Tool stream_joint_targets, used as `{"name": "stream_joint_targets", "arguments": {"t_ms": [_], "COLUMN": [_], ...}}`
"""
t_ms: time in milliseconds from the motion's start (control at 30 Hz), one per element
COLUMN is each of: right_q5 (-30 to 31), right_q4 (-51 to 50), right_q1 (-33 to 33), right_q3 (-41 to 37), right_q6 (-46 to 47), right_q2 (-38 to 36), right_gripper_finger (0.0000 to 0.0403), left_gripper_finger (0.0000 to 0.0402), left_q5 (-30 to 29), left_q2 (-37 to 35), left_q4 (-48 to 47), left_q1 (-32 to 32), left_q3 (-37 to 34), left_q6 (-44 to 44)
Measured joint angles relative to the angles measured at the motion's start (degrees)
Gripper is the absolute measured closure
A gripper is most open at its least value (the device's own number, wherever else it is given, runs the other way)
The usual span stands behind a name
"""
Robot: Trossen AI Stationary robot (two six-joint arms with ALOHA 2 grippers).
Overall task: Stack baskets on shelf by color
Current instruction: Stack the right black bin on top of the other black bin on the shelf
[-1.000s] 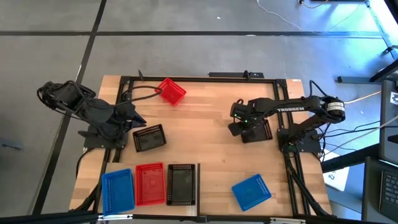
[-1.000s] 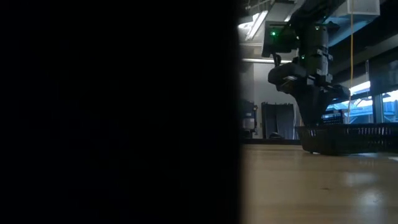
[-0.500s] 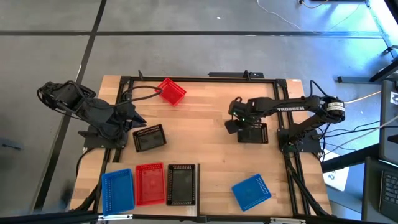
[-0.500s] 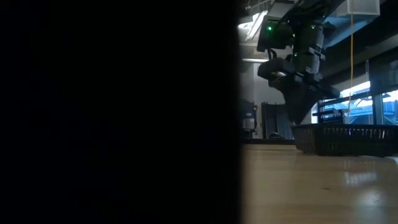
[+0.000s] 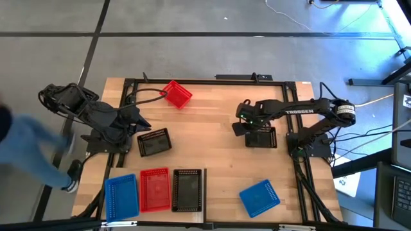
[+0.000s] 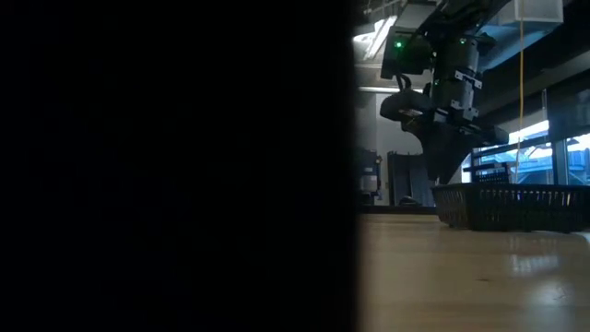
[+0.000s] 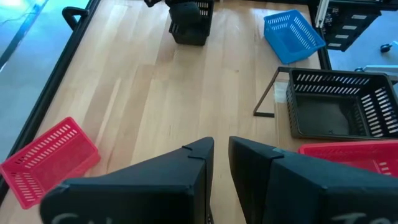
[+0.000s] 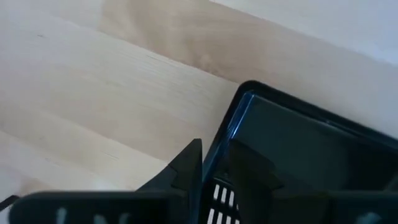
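Note:
My right gripper point(image 5: 252, 130) is part open at the wall of a black basket point(image 5: 262, 136) at the table's right middle; the low view shows that basket point(image 6: 512, 207) flat on the wood. My left gripper point(image 5: 139, 122) hangs above the table's left side, open by a narrow gap point(image 7: 222, 149), holding nothing. Just near of it a second black basket point(image 5: 154, 142) rests on its base. A red basket point(image 5: 176, 94) lies at the far edge and a blue basket point(image 5: 260, 197) near the front right. The shelf point(image 5: 204, 187) at the front left carries one blue point(image 5: 122, 196), one red point(image 5: 154, 189) and one black basket point(image 5: 187, 190). My right gripper is open around one mesh wall of the black basket near a corner point(image 8: 219, 146), one finger point(image 8: 186, 163) outside the wall and the other point(image 8: 252, 165) inside. The fingers come from above, pointing steeply down. The basket stands upright with its base on the table.
A person's leg in blue trousers point(image 5: 29, 151) stands on the floor beside the table's left edge. A black frame point(image 5: 192, 81) runs round the tabletop. Bare wood lies in the table's middle point(image 5: 205, 135). Something dark blocks the left half of the low view.
My right gripper has rolled about its own axis and edged toward the table's left. The black basket under it has turned about on the wood and now sits square to the table's edges and flat. A person has stepped in at the left.

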Motion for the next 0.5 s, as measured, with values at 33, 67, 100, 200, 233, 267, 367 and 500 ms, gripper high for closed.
{"name": "stream_joint_targets", "arguments": {"t_ms": [33,67,100,200,233,267,367,500], "right_q5": [-0.3,-0.6,-0.8,-1.3,-1.3,-1.3,-1.6,-1.6], "right_q4": [0.0,0.0,0.2,0.2,0.2,0.5,1.1,1.2], "right_q1": [0.0,0.0,0.0,0.0,0.0,0.0,0.0,0.0], "right_q3": [0.0,0.0,0.0,0.0,0.0,0.0,0.1,0.1], "right_q6": [0.7,0.8,0.5,-0.4,-1.1,-2.3,-6.7,-12.6], "right_q2": [0.3,0.7,1.2,3.1,3.8,4.5,6.5,7.5], "right_gripper_finger": [0.0324,0.0324,0.0324,0.0324,0.0324,0.0324,0.0325,0.0360], "left_gripper_finger": [0.0360,0.0360,0.0360,0.0360,0.0360,0.0360,0.0360,0.0360], "left_q5": [0.0,0.0,0.0,0.0,0.0,0.0,0.0,0.0], "left_q2": [0.0,0.0,0.0,0.0,0.0,0.0,0.0,0.0], "left_q4": [0.0,0.0,0.0,0.0,0.0,0.0,0.0,0.0], "left_q1": [0.0,0.0,0.0,0.0,0.0,0.0,0.0,0.0], "left_q3": [0.0,0.0,0.0,0.0,0.0,0.0,0.0,0.0], "left_q6": [0.0,0.0,0.0,0.0,0.0,0.0,0.0,0.0]}}
